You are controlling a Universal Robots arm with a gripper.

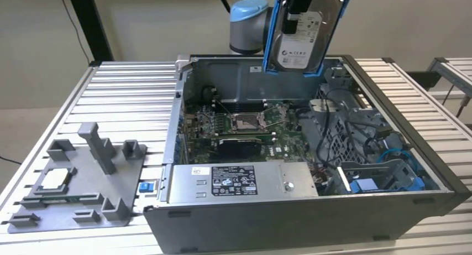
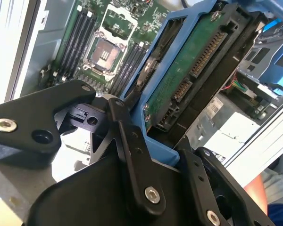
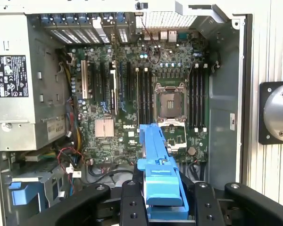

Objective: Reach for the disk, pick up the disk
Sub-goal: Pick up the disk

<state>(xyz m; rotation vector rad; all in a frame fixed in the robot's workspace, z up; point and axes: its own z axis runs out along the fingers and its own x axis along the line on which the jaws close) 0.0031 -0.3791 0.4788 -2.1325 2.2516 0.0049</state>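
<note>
The disk (image 1: 304, 38), a silver drive with a white label and blue side rails, hangs upright in the air above the back of the open computer case (image 1: 413, 155). My gripper (image 1: 295, 11) is shut on its upper end. In the second wrist view the disk (image 2: 188, 70) shows its green circuit side and connector, clamped between the black fingers (image 2: 127, 141). Edge-on in the first wrist view, the disk's blue rail (image 3: 158, 160) sits between the fingers (image 3: 132, 202), high over the motherboard (image 3: 127, 94).
Inside the case lie the motherboard with a CPU socket (image 1: 247, 121), a power supply (image 1: 236, 180) at the front, and a drive cage with a blue bracket (image 1: 365, 186) on the exterior view's right. A grey fixture (image 1: 81, 183) holding a small silver chip (image 1: 55, 178) rests on the slatted table (image 1: 125, 94).
</note>
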